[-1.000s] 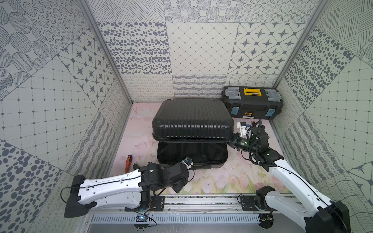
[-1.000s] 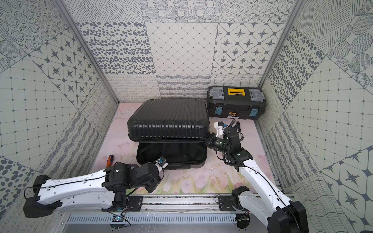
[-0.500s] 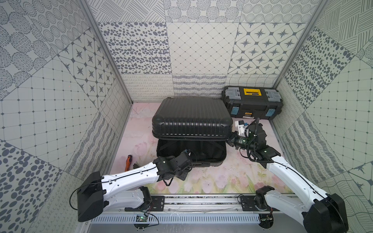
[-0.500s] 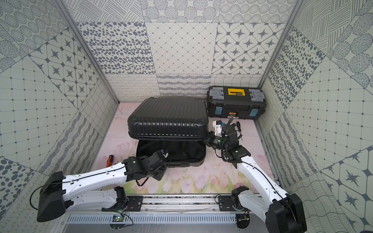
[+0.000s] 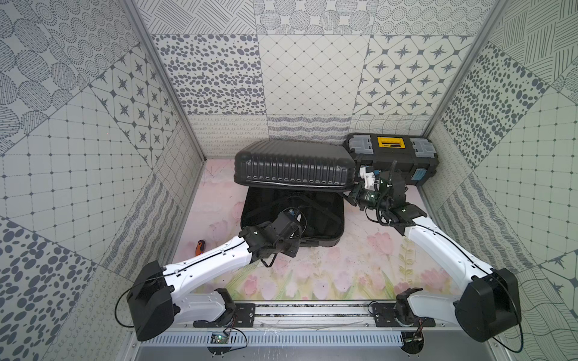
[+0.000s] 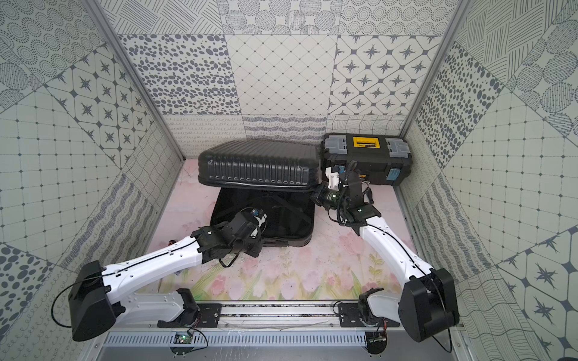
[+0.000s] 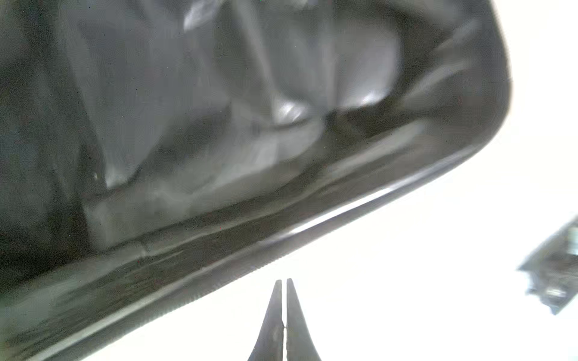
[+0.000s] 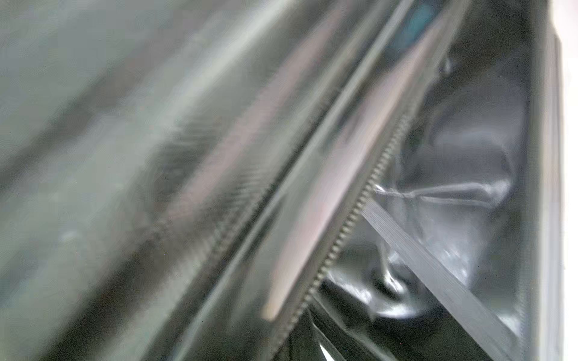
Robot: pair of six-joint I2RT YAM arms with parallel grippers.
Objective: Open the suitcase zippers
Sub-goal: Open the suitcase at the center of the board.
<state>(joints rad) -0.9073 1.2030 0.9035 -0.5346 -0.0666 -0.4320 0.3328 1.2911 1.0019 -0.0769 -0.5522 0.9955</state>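
- Top views both show the floral desk [image 5: 359,268] carrying everything.
- The suitcase [image 5: 294,168] sits mid-desk toward the back and is open. Its ribbed upper shell is tilted up above the lower shell [image 5: 325,228], whose black lining and crossed straps are exposed.
- A black toolbox [image 5: 391,153] with a yellow label stands just beside the upper shell's right end, in the back right corner.
- The right gripper [image 6: 316,195] meets the upper shell's right front corner with its jaws pressed together. Whether it pinches anything there is hidden.
- The left gripper [image 7: 284,281], seen in the left wrist view, is pressed together on nothing, with its tips just outside the lower shell's rim and apart from it.
- The zippers [image 8: 353,215] show in the right wrist view as a row of unjoined teeth along the open rim. No pull can be made out.
- An orange-handled tool [image 5: 200,251] lies on the desk left of the lower shell.
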